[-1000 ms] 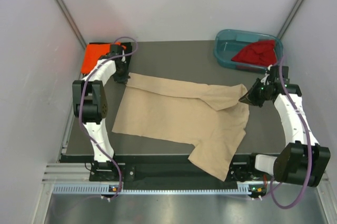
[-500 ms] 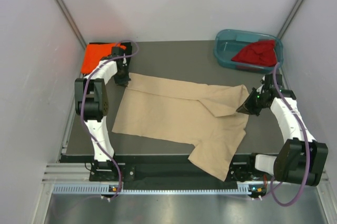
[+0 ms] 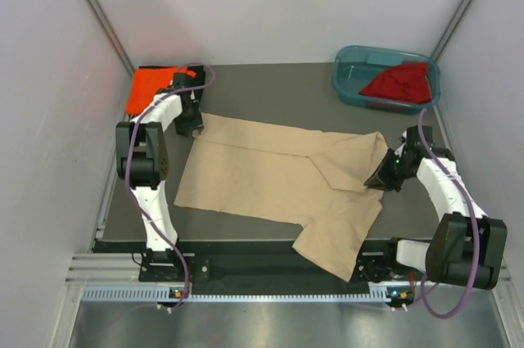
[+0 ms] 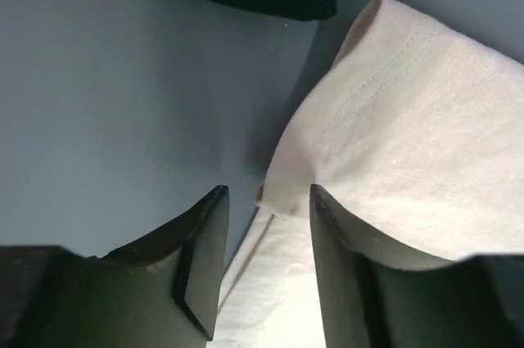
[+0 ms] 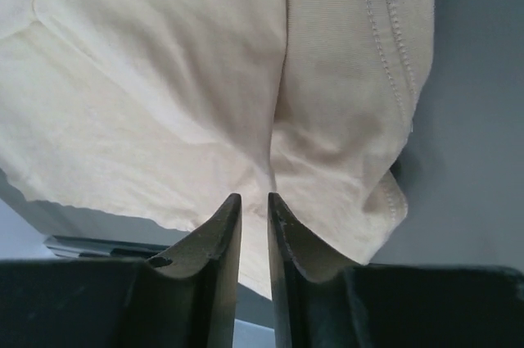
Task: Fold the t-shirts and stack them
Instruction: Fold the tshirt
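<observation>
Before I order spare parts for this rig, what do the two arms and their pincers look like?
Both arms have white links with bulky black joint housings. A purple cable loops along the left arm and another along the right arm. A small green light glows near the right wrist. The left pincer and right pincer each have two dark, tapered, wedge-like fingers. No markings are readable.

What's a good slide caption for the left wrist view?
Parted end effector over the corner of a beige shirt on the table.
</observation>
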Controlling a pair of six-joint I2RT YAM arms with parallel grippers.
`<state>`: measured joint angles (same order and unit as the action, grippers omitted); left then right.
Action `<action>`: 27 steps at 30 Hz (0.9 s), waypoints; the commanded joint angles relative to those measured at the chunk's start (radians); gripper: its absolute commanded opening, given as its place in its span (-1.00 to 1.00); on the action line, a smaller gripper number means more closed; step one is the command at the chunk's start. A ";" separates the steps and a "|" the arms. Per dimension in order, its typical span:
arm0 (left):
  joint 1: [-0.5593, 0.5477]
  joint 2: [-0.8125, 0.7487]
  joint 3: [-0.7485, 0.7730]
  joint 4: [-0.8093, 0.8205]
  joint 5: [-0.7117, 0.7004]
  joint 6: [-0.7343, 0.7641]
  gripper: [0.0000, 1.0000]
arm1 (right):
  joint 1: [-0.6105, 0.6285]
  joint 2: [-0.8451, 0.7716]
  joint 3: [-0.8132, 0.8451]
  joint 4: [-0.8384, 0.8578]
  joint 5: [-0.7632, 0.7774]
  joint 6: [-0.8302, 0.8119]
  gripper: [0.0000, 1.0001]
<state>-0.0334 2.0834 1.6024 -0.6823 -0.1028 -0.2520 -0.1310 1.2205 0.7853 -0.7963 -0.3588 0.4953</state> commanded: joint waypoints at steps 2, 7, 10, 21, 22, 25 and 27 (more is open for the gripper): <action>0.004 -0.127 -0.006 -0.002 0.001 -0.069 0.03 | 0.001 -0.004 0.043 0.019 0.046 -0.031 -0.53; -0.002 -0.229 -0.042 0.058 0.058 -0.125 0.00 | -0.018 0.135 0.302 0.098 0.104 -0.037 -0.33; -0.005 -0.244 -0.064 0.148 0.193 -0.127 -0.10 | -0.064 0.215 0.377 0.211 0.100 -0.021 -0.22; -0.112 -0.149 -0.002 0.185 0.393 -0.139 -0.20 | -0.090 0.419 0.418 0.272 -0.032 -0.041 -0.31; -0.155 -0.154 -0.007 0.162 0.384 -0.136 -0.17 | -0.084 0.395 0.387 0.258 -0.046 -0.052 -0.27; -0.226 -0.166 -0.045 0.167 0.376 -0.139 -0.14 | -0.052 0.352 0.309 0.215 -0.023 -0.092 -0.21; -0.258 -0.160 -0.052 0.158 0.376 -0.138 -0.14 | -0.048 0.318 0.267 0.213 -0.016 -0.106 -0.21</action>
<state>-0.2382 1.9583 1.5700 -0.5255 0.2497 -0.3973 -0.1959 1.6196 1.0969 -0.5556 -0.3622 0.4374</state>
